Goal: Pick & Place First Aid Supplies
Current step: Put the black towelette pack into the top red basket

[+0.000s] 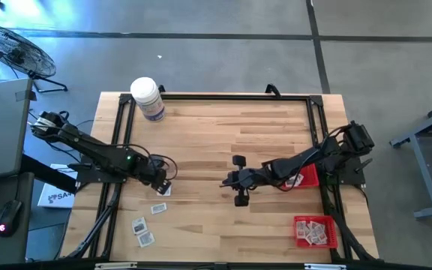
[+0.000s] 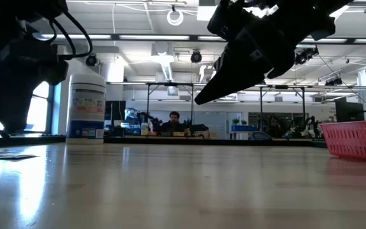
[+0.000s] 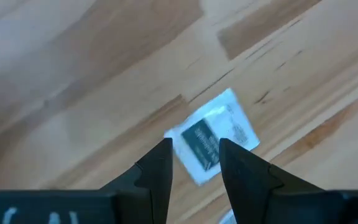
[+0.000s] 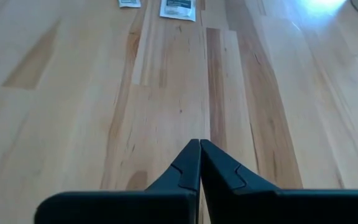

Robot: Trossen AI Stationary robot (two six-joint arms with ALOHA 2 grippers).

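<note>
Four small white packets with dark print lie flat on the wooden table (image 1: 223, 127) at its near left. One packet (image 3: 213, 140) lies right under my left gripper (image 3: 194, 163), which points steeply down, open, a finger standing on either side above it; I see no touch. Three more packets (image 1: 158, 208) (image 1: 139, 224) (image 1: 146, 238) lie nearer the front edge. My right gripper (image 4: 199, 149) hangs shut and empty over the table's middle (image 1: 227, 180), pointing toward the left.
A red mesh basket (image 1: 315, 231) with several packets stands at the near right, another red basket (image 1: 306, 178) partly under my right arm. A white bottle (image 1: 147, 97) with a purple label stands at the far left. Bare wood lies between the two grippers.
</note>
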